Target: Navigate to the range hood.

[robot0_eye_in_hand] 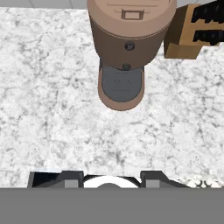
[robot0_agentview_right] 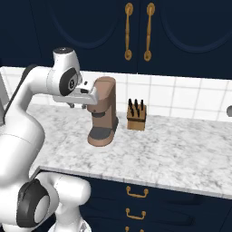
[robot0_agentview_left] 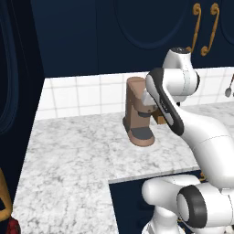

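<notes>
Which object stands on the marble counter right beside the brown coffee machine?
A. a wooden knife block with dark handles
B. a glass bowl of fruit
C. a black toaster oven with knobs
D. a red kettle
A: in the right base view a wooden knife block with dark handles stands on the marble counter just beside the brown coffee machine, near the tiled wall.
</notes>
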Available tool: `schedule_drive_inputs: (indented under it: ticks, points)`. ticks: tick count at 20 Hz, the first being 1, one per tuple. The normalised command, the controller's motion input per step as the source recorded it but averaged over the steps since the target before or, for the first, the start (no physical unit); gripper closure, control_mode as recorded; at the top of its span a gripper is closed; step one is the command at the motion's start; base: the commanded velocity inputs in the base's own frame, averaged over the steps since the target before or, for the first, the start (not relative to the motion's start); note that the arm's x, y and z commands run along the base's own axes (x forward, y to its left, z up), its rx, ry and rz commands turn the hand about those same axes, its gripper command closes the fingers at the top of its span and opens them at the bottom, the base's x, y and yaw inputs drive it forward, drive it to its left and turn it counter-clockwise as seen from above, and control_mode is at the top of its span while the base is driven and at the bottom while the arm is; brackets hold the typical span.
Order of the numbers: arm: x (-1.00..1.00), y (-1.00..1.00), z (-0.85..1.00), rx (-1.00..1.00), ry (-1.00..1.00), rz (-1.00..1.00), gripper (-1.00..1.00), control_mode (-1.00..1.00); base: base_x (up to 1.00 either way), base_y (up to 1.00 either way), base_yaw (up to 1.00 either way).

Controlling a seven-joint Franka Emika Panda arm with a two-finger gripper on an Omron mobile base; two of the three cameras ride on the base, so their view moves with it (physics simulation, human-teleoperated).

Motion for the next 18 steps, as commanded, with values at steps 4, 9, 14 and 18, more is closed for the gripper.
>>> schedule_drive_inputs:
  ticks: [4, 9, 14, 18]
  points:
    - [0.00, 0.00, 0.00, 0.00, 0.00, 0.00, -1.00, -1.00, 0.00, 0.00, 0.00]
    - [0.00, 0.00, 0.00, 0.00, 0.00, 0.00, -1.00, 1.00, 0.00, 0.00, 0.00]
    - [0.00, 0.00, 0.00, 0.00, 0.00, 0.00, -1.00, 1.00, 0.00, 0.00, 0.00]
    - [0.00, 0.00, 0.00, 0.00, 0.00, 0.00, -1.00, 1.00, -0.23, -0.12, -0.08]
